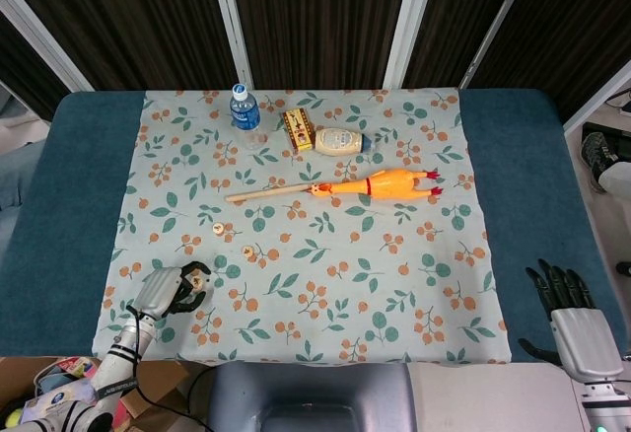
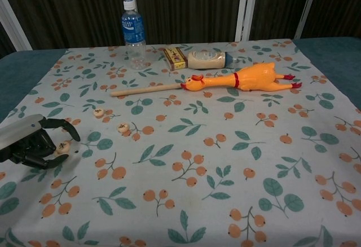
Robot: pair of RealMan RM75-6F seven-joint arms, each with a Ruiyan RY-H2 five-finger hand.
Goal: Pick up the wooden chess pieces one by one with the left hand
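Three round wooden chess pieces show on the floral cloth. My left hand [image 1: 170,291] [image 2: 31,143] is at the cloth's near left corner and pinches one chess piece [image 1: 200,276] [image 2: 62,146] between its dark fingertips. Whether that piece is off the cloth I cannot tell. A second piece [image 1: 218,227] [image 2: 98,111] and a third piece [image 1: 248,251] [image 2: 122,127] lie flat farther in, apart from the hand. My right hand [image 1: 569,316] hangs over the table's near right corner with fingers spread and nothing in it; only the head view shows it.
A wooden stick [image 1: 266,193] and a rubber chicken [image 1: 389,182] lie across the middle. Behind them stand a water bottle [image 1: 244,108], a small box [image 1: 298,129] and a lying mayonnaise bottle [image 1: 340,141]. Blue table [image 1: 89,185] flanks the cloth.
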